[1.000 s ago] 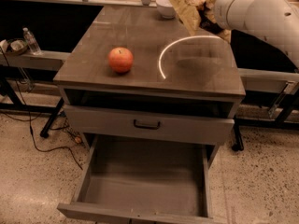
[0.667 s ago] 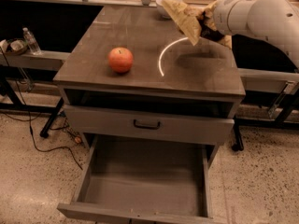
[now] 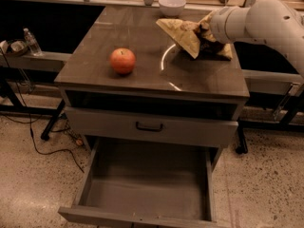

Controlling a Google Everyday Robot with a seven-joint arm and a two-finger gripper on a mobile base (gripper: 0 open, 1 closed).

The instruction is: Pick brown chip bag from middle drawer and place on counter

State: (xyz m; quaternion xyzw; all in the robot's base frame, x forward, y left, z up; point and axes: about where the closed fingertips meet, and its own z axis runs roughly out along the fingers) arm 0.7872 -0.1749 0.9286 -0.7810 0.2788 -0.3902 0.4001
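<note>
The brown chip bag (image 3: 182,33) rests tilted on the right side of the counter (image 3: 118,30), over the thin white circle (image 3: 164,61). My gripper (image 3: 205,35) reaches in from the right on the white arm and is opening at the bag's right end; the bag hides most of the fingers. The middle drawer (image 3: 147,186) is pulled wide open at the bottom of the view, its grey floor bare.
A red apple (image 3: 123,61) sits on the counter's left half. A white bowl (image 3: 172,5) stands at the back edge. The upper drawer with a black bar handle (image 3: 149,126) is shut. A water bottle (image 3: 32,42) and cables lie to the left.
My gripper has lowered the chip bag from up near the bowl onto the counter top over the white circle. The apple and the drawer have not moved.
</note>
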